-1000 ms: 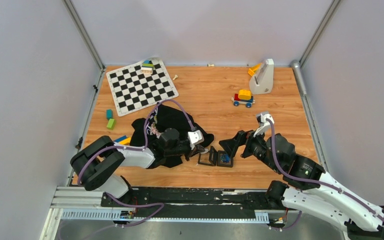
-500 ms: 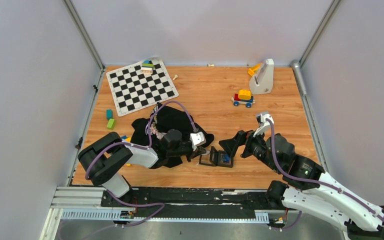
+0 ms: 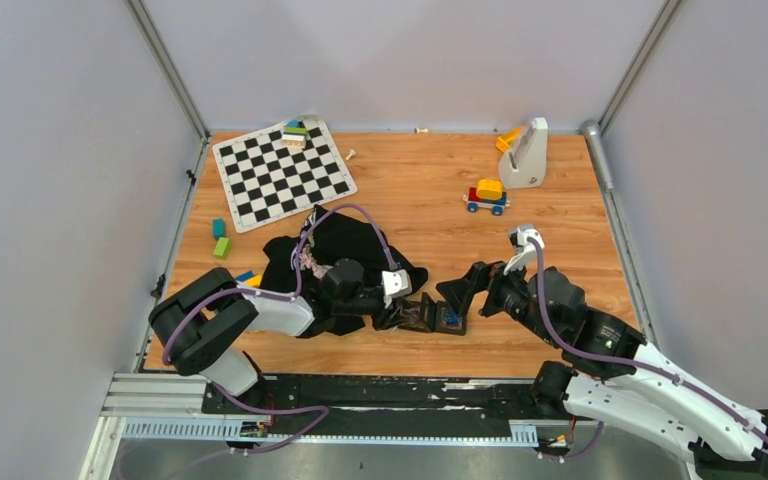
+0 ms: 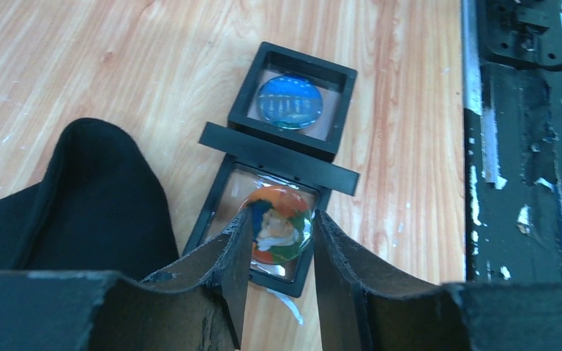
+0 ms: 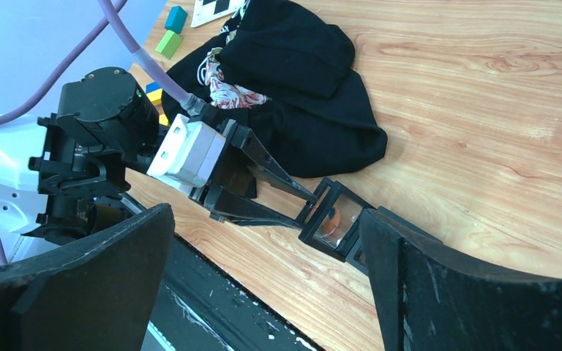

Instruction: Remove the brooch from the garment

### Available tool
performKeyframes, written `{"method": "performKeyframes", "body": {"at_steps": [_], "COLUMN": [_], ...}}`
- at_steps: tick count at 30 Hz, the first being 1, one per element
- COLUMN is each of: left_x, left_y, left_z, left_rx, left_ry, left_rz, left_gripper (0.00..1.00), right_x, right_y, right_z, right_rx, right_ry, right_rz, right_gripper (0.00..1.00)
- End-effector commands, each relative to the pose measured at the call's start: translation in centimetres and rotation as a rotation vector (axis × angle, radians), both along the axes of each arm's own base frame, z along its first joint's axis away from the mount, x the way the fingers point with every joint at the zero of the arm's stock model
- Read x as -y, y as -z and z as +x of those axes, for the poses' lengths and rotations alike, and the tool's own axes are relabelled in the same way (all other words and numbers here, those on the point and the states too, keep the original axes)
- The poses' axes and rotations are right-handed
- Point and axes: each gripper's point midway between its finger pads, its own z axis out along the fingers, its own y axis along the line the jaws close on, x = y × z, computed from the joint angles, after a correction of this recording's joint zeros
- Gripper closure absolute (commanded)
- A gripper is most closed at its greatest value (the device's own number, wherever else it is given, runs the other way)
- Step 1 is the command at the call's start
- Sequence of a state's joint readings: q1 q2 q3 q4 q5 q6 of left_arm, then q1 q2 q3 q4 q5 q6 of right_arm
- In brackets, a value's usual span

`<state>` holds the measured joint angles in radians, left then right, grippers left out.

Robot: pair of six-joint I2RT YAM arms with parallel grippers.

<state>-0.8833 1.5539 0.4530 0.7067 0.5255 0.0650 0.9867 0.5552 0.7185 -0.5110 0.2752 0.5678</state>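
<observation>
At the left gripper [image 4: 282,223] the step in hand looks like the letting-go at the trays; the removal itself seems done, since the brooch is already off the garment. The next move probably calls for a clean lift straight up and away; a finger must not snag a light tray rim or drag the cloth beside it.

The left gripper stands partly spread, pinching nothing. Its 2 fingers [image 4: 227,256] flank the brooch, an orange disc [image 4: 278,234] with green and white on it; the wrist view does not show whether the pads touch the disc. That disc lies in the nearer tray [image 4: 208,212], a black square frame; in the right wrist view the fingertips sit right at its rim.

Just beyond, touching that frame, is the farther tray [image 4: 311,62]; a round blue disc lies flat inside it. Both trays rest on the wooden table [image 4: 117,58]. The black garment [image 4: 95,197] lies heaped just beside the left finger, apart from the brooch.

On the far side of the trays, the right gripper [image 5: 267,212] is spread wide and empty; it faces the 2 frames and touches nothing.
</observation>
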Motion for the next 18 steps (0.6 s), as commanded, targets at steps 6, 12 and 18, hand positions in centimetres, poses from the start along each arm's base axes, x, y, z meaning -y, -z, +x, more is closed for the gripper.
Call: {"method": "performKeyframes", "body": {"at_steps": [6,12,18], "left_x": [0.2,-0.7,-2.3], "left_y": [-3.7,-5.9,-4.3], "left_z": [-1.8,-2.4,-1.1], "left_rx": [-0.016,-0.151,-0.409], "left_ry": [0.066,-0.047,-0.327], "left_rz": [-0.08,-0.159,-0.127], "left_gripper": [0.59,0.55,0.54], "right_x": [-1.3,-2.4,-3.6], "right_y": [0.2,3.6,7.8], "right_z": [0.5,0.2,-0.1], "right_rx": [-0.053,-0.233,-0.391], "right_ry": [0.005,0.006,0.032], "right_rz": [0.01,-0.059,-0.081], "right_gripper": [0.0,0.16,0.37]}}
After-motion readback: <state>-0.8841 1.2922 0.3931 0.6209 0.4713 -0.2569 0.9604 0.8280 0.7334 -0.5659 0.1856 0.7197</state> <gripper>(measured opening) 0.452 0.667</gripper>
